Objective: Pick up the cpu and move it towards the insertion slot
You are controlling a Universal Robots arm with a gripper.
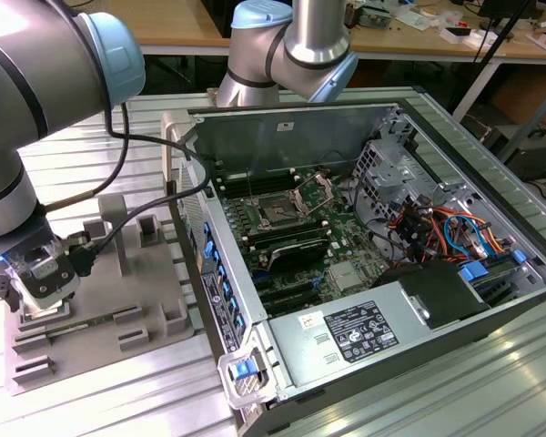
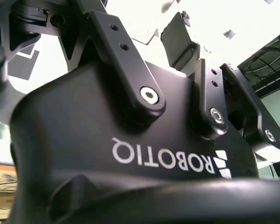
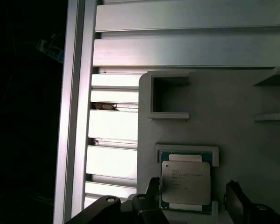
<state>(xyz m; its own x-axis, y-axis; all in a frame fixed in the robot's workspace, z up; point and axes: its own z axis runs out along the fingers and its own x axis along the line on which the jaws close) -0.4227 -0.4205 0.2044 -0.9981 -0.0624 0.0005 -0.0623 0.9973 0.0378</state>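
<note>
the task is at its very beginning, as far as i can judge: the cpu (image 3: 185,183) has not yet been lifted. in the first wrist view it lies flat, metal top up, in a square recess of the grey tray (image 3: 233,116), with the low walls of the recess showing along two opposite edges. the whole carry is left to do. in the exterior view the arm (image 1: 18,137) hangs low over the tray (image 1: 118,300) on the slatted metal bench (image 1: 118,401) at the exterior view's left, while the insertion slot (image 1: 278,212) sits on the motherboard inside the open computer case (image 1: 346,118), well apart from the tray and towards the exterior view's right. the socket's metal frame looks swung up beside its dark centre, so the slot seems ready to receive the chip. the jaws stand apart, wider than the cpu, one dark fingertip (image 3: 152,190) just beside one edge of the chip and the other clear of the opposite edge, with a strip of tray between them. they hold nothing; whether the nearer fingertip actually touches the chip i cannot tell.
</note>
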